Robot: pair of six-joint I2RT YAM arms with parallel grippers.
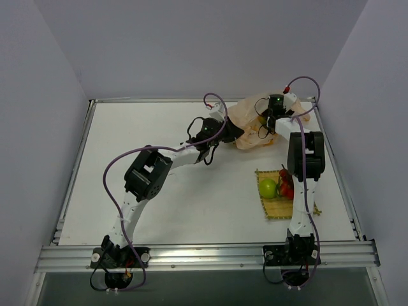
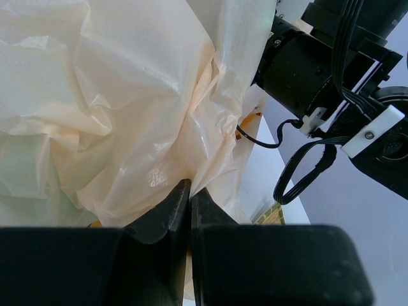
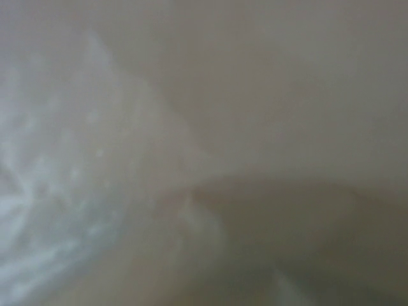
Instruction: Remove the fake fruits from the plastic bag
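- Your left pincer (image 2: 190,191) has its fingers pressed together, nipping a fold of the plastic bag (image 2: 127,95) between the tips.
- The plastic bag lies crumpled on the table (image 1: 159,191) at about 1 o'clock, near the far right corner. Its film is cream-peach and translucent.
- Your right pincer (image 1: 269,121) reaches into the bag from the 1 o'clock side. The film covers its fingers, so you cannot tell whether they stand apart or together.
- Your right wrist camera gives only a blurred wash of pale film, and no fingers or fruit can be made out in it.
- In the left wrist view, the black body of the right arm (image 2: 306,64) sits at 2 o'clock, close against the bag.
- One round green fruit (image 1: 268,187) rests on the woven yellow mat (image 1: 275,210) at about 4 o'clock on the table, well apart from the bag.
- Small red fruits (image 1: 287,185) lie just beside the green one on the same mat, at its 3 o'clock, partly hidden by the right arm.
- A faint green tint shows through the film at 8 o'clock in the left wrist view. You cannot tell what it is.
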